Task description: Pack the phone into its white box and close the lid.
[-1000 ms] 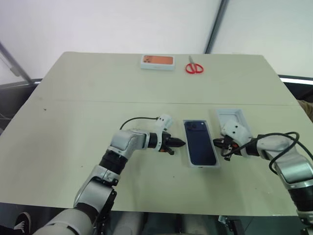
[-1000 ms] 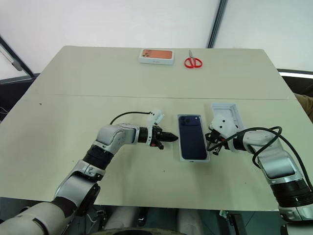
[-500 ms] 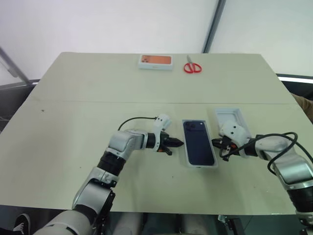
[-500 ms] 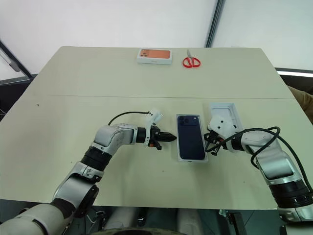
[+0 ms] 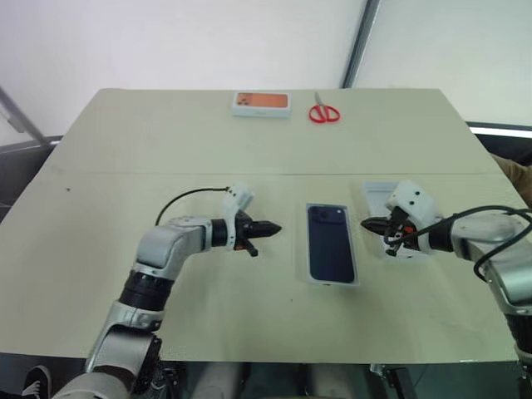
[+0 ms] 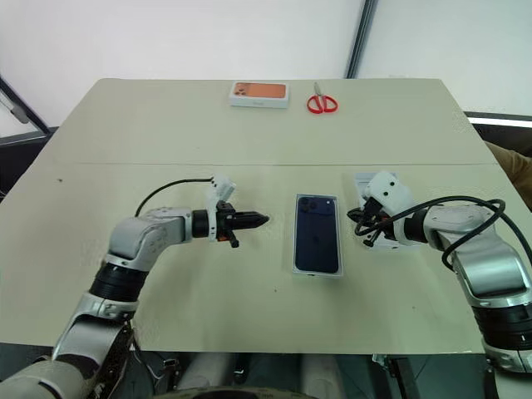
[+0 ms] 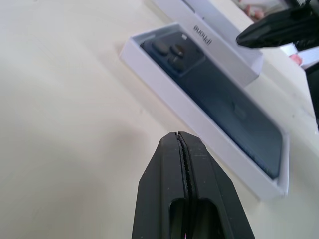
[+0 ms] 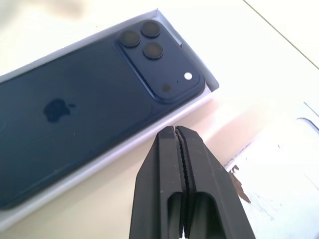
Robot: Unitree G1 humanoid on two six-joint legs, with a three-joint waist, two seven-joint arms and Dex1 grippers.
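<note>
The dark navy phone lies camera-side up inside the white box at the table's middle. Just right of it sits the white lid, open side up and partly covered by my right hand. My left gripper is shut and empty, pointing at the box from a short gap to its left. The right gripper is also shut and empty, hovering between the lid and the box with its tip toward the phone's camera end. In the left wrist view the box wall and the lid lie beyond the shut fingertips.
An orange-topped white box and red-handled scissors lie near the far edge of the beige table. A seam runs across the tabletop behind the arms.
My left gripper has drawn back to the left, away from the box, and risen a little. The right hand has lifted slightly beside the box. Both stayed shut; phone and box have turned slightly.
</note>
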